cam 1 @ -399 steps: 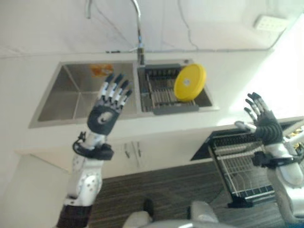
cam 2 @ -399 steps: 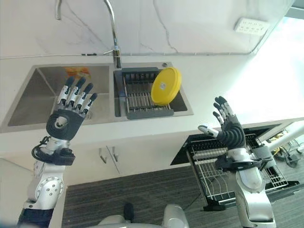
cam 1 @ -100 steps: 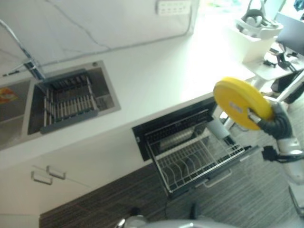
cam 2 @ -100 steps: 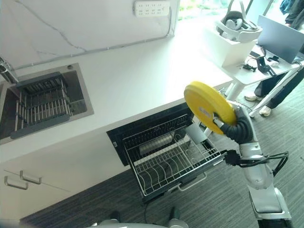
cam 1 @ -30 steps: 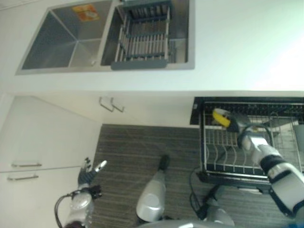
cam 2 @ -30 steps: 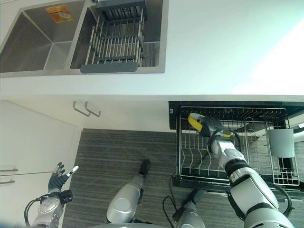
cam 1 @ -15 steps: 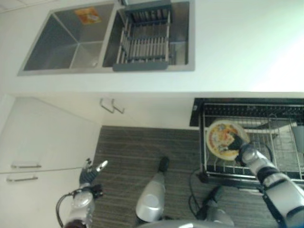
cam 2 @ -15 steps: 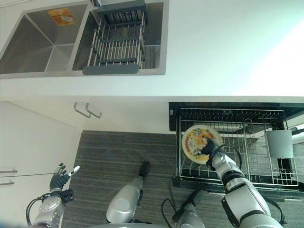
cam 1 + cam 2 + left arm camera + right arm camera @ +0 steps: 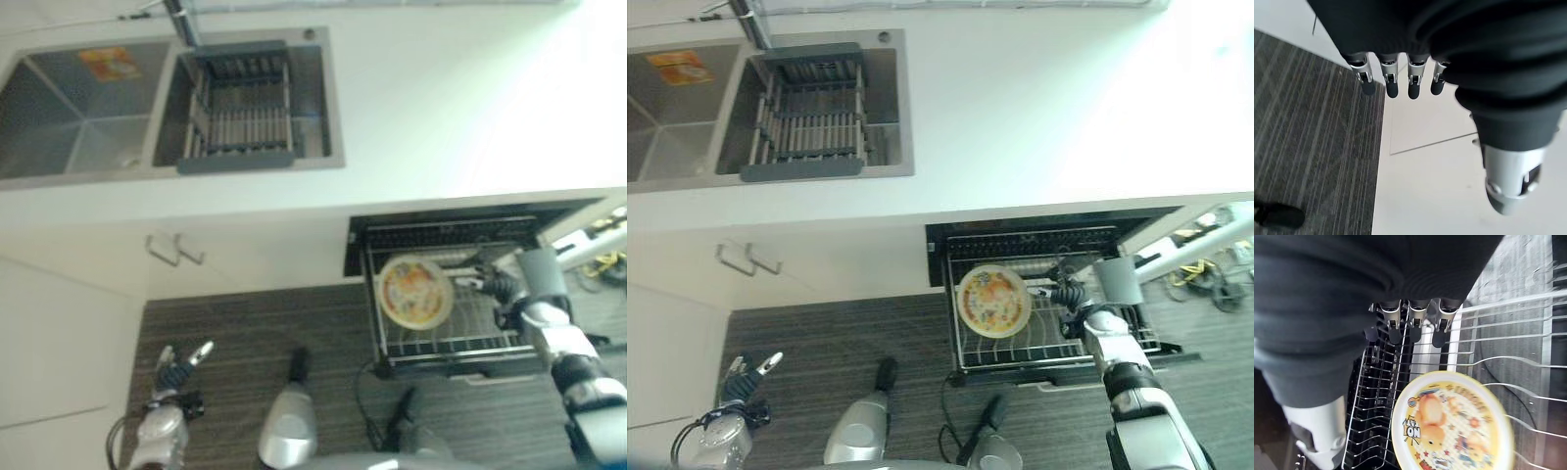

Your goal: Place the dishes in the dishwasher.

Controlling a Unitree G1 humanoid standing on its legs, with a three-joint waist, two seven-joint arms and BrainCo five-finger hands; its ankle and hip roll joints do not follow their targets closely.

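Yellow plate (image 9: pixel 993 300): lying in dishwasher rack (image 9: pixel 1058 354), apparently released; right hand (image 9: pixel 1067 291) beside it, fingers relaxed, empty; next move, withdrawing clear.

A glossy, printed plastic-looking plate (image 9: pixel 993 300) was seen in a shiny wire dishwasher rack (image 9: pixel 1058 351); the sink (image 9: pixel 686 117) looked brushed metal; the countertop (image 9: pixel 1038 127) appeared smooth, pale.

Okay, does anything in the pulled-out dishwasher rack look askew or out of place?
Yes: the round yellow cartoon-print plate lies face up across the wire dishwasher rack rather than upright between its prongs. The right hand is beside it, fingers relaxed and off the plate.
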